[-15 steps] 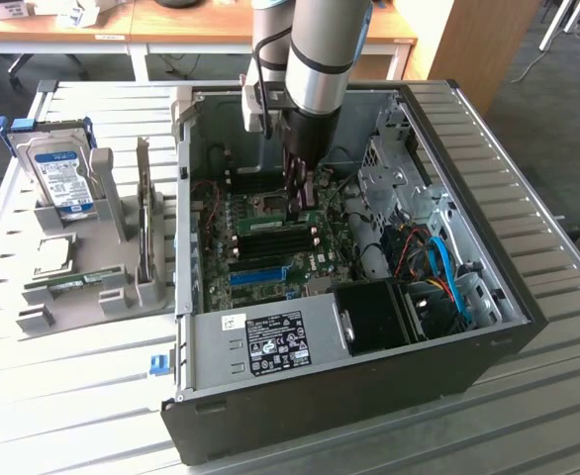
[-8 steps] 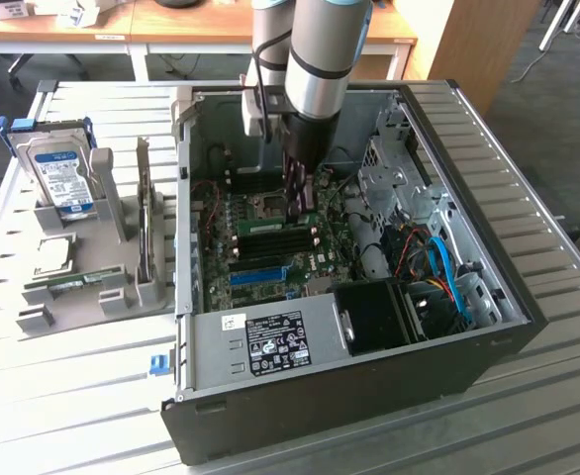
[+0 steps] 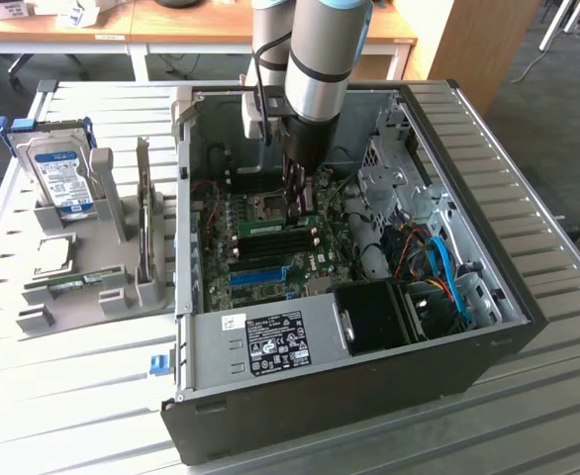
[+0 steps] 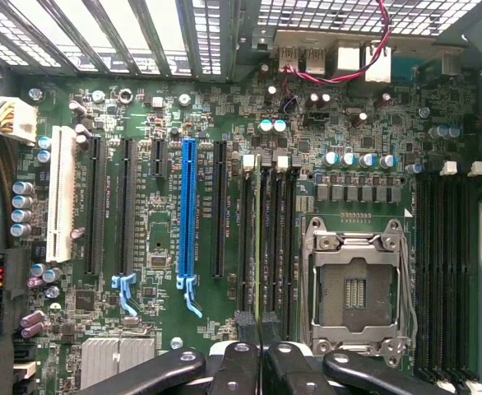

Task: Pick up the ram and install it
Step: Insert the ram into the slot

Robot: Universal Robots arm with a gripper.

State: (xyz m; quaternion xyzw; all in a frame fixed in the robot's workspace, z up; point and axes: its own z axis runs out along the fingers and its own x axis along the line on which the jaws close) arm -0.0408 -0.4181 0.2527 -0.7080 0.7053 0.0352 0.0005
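Black end effector (image 4: 261, 323) pinches thin green ram (image 4: 260, 234) edgewise.

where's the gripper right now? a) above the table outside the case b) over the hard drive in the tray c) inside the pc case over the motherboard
c: the gripper is down inside the case, over the motherboard beside the cpu socket, shut on the ram.
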